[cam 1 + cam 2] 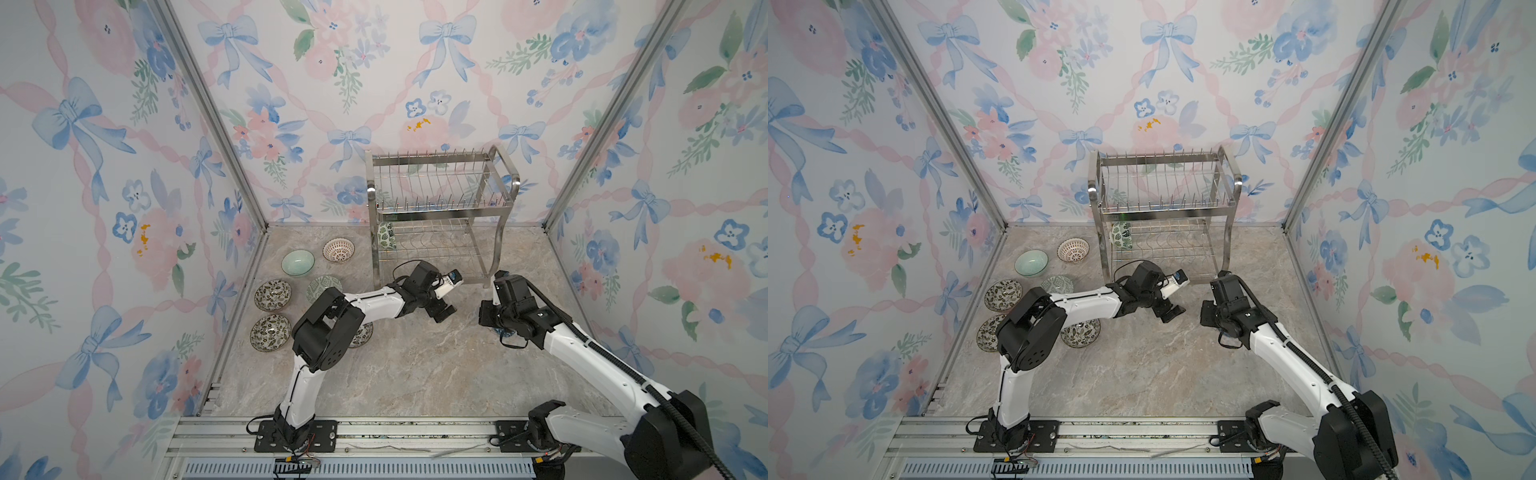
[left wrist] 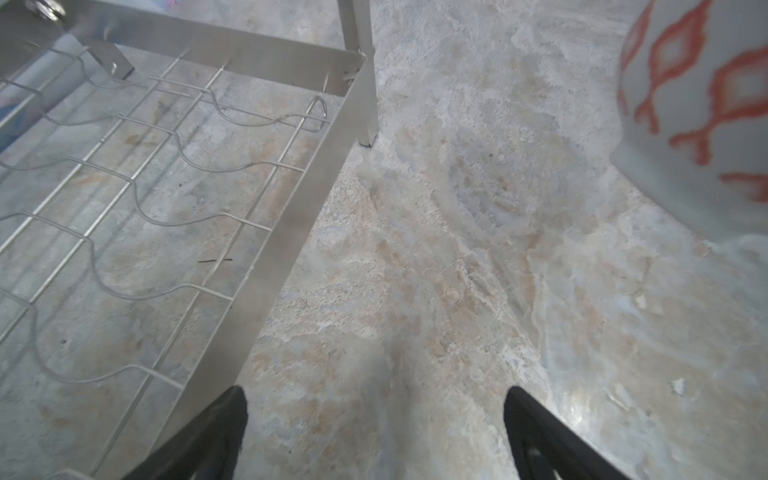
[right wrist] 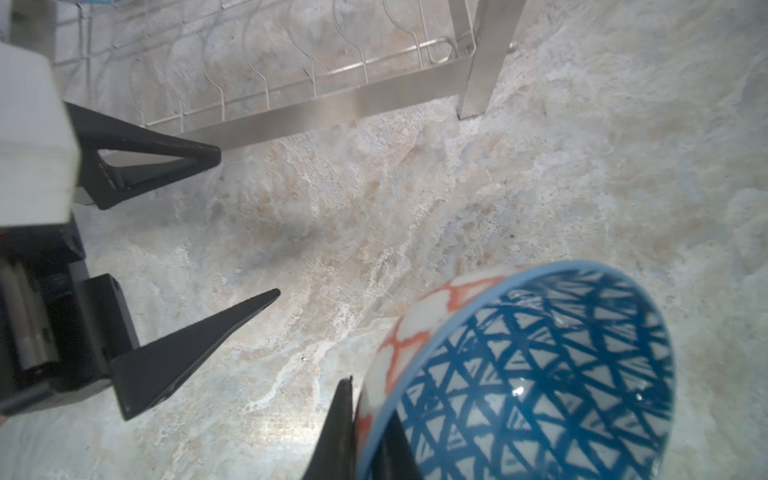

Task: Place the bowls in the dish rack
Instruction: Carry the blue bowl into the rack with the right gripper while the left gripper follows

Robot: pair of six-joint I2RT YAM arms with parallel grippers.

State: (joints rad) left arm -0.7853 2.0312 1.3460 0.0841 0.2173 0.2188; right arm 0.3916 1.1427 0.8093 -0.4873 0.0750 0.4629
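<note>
My right gripper (image 3: 360, 419) is shut on the rim of a bowl (image 3: 540, 374) that is blue-triangle inside and red-lattice outside. It holds the bowl tilted, low over the table, in front of the dish rack's (image 1: 432, 157) right leg. In a top view only a blue sliver of this bowl (image 1: 500, 331) shows under the wrist. My left gripper (image 2: 374, 415) is open and holds nothing, just in front of the rack's lower tier (image 2: 291, 216). A green-leaf bowl (image 1: 386, 236) stands on edge at the lower tier's left end. The upper tier holds nothing.
Left of the rack lie a pale green bowl (image 1: 298, 262), a red-lattice bowl (image 1: 338, 250), a green geometric bowl (image 1: 322, 286) and two dark floral bowls (image 1: 273, 295) (image 1: 270, 332). A third dark floral bowl (image 1: 362, 336) is partly under my left arm. Walls close three sides.
</note>
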